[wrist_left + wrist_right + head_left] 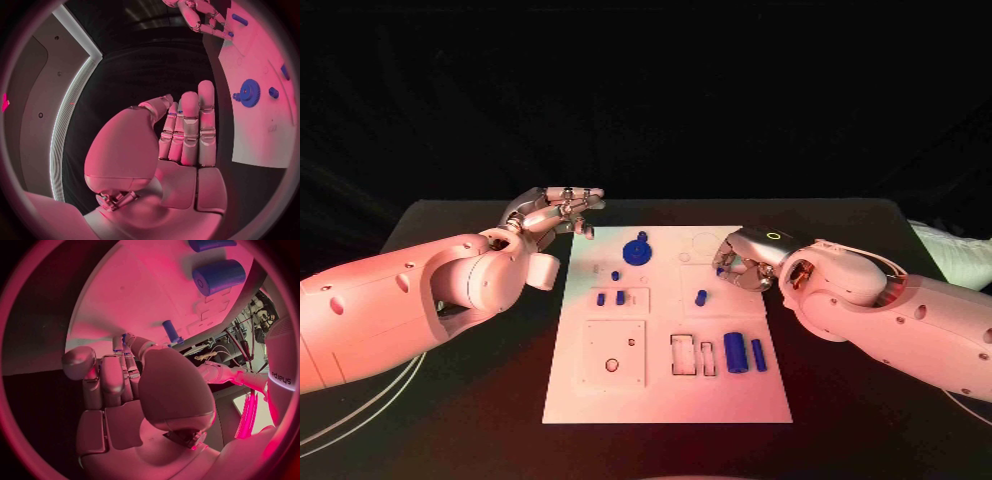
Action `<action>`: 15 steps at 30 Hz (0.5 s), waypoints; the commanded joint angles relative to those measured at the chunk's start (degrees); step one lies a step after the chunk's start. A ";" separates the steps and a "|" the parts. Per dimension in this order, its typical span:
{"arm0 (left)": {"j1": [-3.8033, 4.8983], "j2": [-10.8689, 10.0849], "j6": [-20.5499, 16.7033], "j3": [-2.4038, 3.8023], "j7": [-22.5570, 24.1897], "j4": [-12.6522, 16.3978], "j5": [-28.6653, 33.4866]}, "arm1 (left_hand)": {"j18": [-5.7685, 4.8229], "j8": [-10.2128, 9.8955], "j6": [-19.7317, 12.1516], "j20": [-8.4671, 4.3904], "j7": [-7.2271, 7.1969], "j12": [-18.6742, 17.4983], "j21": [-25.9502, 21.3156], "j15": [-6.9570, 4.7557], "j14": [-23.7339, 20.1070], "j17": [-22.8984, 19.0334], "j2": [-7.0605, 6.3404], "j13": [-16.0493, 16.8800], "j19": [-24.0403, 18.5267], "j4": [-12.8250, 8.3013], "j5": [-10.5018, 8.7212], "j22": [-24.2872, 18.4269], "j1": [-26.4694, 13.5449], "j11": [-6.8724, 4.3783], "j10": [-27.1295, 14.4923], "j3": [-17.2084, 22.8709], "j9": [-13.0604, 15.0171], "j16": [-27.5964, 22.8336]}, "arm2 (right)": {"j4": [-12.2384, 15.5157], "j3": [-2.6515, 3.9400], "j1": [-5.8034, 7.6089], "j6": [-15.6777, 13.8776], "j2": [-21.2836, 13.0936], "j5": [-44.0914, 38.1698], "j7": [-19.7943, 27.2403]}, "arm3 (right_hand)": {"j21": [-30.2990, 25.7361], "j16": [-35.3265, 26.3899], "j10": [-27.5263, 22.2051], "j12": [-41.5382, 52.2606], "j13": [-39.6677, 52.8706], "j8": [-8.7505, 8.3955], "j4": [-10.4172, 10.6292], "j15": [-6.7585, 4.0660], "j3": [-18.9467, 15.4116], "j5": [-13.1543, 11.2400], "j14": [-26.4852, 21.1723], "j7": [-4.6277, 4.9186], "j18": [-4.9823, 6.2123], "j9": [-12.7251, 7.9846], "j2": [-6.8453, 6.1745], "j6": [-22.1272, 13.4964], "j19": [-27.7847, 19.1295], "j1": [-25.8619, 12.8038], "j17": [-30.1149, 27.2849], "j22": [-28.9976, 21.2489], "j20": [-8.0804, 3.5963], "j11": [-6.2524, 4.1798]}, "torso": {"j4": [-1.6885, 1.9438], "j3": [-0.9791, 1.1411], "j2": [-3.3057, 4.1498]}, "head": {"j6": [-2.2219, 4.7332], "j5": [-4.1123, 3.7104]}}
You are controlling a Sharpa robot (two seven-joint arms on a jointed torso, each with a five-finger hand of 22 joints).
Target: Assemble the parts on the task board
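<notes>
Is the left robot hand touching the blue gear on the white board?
Apart. The left wrist view shows the left robot hand held over the black table, with bare table and board surface between its fingers and the blue gear.

Dim pink light, black surround; wrist views bend straight edges strongly

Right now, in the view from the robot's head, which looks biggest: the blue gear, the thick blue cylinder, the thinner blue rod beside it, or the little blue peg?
1. Thick blue cylinder
2. Blue gear, close to the cylinder, so that order is unsure
3. Thinner blue rod
4. Little blue peg
</notes>
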 commanded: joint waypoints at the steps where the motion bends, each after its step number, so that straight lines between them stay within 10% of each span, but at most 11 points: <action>1: 0.01 0.01 -0.03 0.03 0.51 0.27 0.71 | 0.67 0.21 -0.05 0.02 0.00 0.25 -0.32 -0.03 -0.32 -0.08 -0.02 0.07 -0.29 -0.10 -0.17 -0.07 -0.17 -0.07 0.04 -0.40 -0.09 -0.32 | -0.17 -0.26 -0.30 3.95 0.33 -2.53 -1.98 | 0.31 0.26 0.85 0.04 -0.28 0.46 -0.18 -0.55 0.78 -0.32 1.87 -0.15 0.63 0.29 0.27 0.68 0.43 0.55 0.08 0.23 -0.10 -0.12 | 0.03 -0.02 -0.01 | -0.24 0.05; 15: 0.01 0.09 0.07 0.03 -0.25 0.20 0.71 | 0.66 0.28 -0.10 0.03 0.03 0.36 -0.51 -0.01 -0.40 -0.20 0.04 0.07 -0.29 -0.24 -0.14 -0.20 -0.01 -0.04 -0.07 -0.57 -0.14 -0.34 | -0.16 -0.31 -0.30 6.43 1.17 -4.63 -3.93 | 0.47 0.36 2.08 -0.56 -1.13 0.54 -0.46 -0.73 1.49 -0.86 1.91 -0.49 0.57 0.64 0.13 1.66 0.67 -0.43 -0.02 0.44 -0.35 -0.40 | -0.01 0.11 -0.05 | -0.29 0.41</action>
